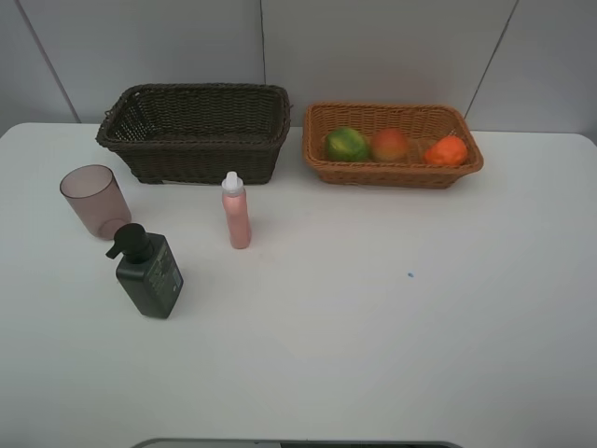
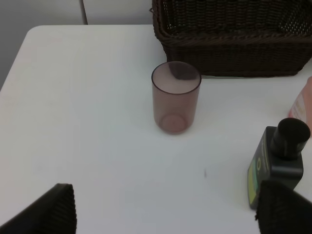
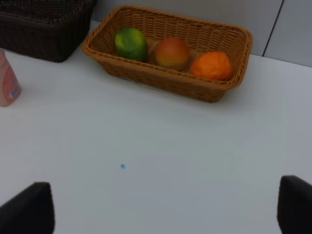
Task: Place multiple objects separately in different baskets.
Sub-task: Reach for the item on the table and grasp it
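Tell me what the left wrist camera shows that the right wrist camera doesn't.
Only the left wrist view: the translucent pinkish cup, standing upright on the table, and the dark green pump bottle. Only the right wrist view: the light wicker basket holding the green round fruit, the red-yellow peach and the orange, plus a small blue speck on the table. Both: part of the dark brown basket, a sliver of the slim pink bottle, and the white table.
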Available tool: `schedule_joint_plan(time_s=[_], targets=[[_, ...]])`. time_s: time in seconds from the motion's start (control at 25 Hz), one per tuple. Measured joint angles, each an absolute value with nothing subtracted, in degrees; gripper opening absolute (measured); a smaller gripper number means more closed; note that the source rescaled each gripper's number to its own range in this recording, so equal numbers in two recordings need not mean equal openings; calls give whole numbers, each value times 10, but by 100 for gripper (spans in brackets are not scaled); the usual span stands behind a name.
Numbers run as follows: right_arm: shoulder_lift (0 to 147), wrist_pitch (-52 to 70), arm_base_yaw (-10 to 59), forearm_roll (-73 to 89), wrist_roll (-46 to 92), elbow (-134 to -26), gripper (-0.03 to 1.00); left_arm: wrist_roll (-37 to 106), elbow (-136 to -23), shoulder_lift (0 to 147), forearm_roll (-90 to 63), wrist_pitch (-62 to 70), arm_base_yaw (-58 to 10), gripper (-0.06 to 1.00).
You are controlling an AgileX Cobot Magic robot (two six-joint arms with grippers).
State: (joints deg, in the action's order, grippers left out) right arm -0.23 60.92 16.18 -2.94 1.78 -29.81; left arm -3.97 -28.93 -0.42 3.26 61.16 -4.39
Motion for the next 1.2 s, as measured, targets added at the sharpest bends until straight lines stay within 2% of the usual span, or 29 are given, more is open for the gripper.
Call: schedule_joint_plan(time_s=[1.2], targets=[[-2,609,162,-29,18,-298,97,-40,-289,-4,33,612,-44,96]])
